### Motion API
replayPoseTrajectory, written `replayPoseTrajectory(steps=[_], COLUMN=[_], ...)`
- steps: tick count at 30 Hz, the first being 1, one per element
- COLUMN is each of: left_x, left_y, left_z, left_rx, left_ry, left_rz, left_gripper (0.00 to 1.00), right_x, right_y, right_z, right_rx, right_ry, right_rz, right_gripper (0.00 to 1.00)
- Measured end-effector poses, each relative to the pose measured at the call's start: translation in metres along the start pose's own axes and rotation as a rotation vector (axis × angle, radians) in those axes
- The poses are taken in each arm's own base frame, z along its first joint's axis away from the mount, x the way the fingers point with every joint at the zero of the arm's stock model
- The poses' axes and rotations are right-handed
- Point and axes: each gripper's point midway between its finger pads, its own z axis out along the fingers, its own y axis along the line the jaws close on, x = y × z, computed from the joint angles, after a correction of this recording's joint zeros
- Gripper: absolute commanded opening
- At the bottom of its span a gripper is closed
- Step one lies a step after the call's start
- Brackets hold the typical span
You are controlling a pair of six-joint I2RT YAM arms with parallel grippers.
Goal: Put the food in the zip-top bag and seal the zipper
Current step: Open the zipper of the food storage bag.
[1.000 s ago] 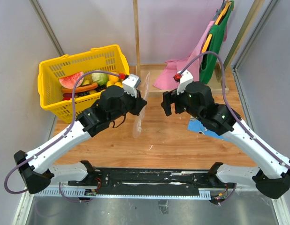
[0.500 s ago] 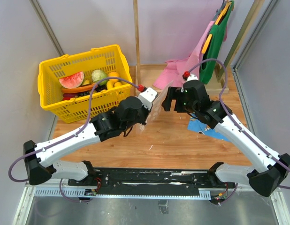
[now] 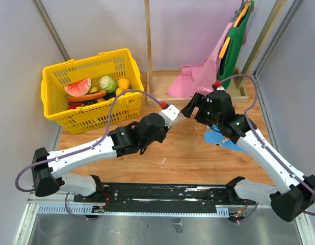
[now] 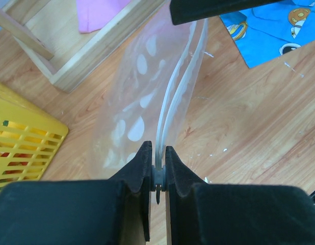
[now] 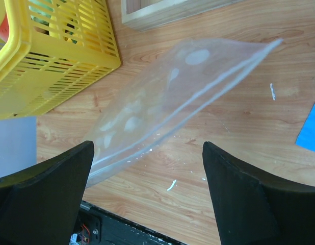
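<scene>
1. Zip-top bag (image 4: 142, 97): clear plastic with white dots, held up off the wooden table (image 4: 249, 127). It stretches forward from the left claw toward the right claw.
2. Left claw (image 4: 157, 153): jaws all but closed, pinching the zip-top bag at its mouth edge. The two white strips of the zipper (image 4: 174, 97) run straight out from between the fingers and stand slightly parted farther along.
3. Right claw (image 5: 148, 148): jaws spread wide, nothing gripped. The bag lies slantwise across the gap, beyond the fingertips. In the left wrist view one dark finger (image 4: 224, 7) of this claw crosses the bag's far end; whether it touches there cannot be determined.
4. Food (image 3: 88, 95): lying in the yellow basket (image 3: 71, 115), well off to the left of the left claw. A watermelon slice (image 3: 77, 87), a green round one (image 3: 108, 83) and an orange (image 3: 123, 82) are distinguishable; the rest is too crowded to tell.
5. Surroundings: blue patterned cloth (image 4: 269, 25) flat on the table under the right claw's arm. A wooden frame (image 4: 96, 46) lies beyond both claws, with a pink cloth (image 3: 195, 76) draped inside it.
</scene>
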Motion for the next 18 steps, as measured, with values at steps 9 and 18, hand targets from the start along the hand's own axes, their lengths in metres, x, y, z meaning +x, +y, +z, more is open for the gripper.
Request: replayPoseTrajectory(steps=[9, 18], left_x=[-0.001, -0.008], left_y=[0.003, 0.002], left_z=[-0.001, -0.007], left_rx=[-0.025, -0.026], left_ry=[-0.005, -0.031], left_rz=[0.003, -0.005], left_gripper=[0.0, 0.0], right_x=[0.0, 0.014], right_y=[-0.018, -0.038], right_z=[-0.013, -0.005], right_rx=[0.026, 0.069], right_ry=[-0.037, -0.006], right_rz=[0.09, 0.171], right_gripper=[0.86, 0.85])
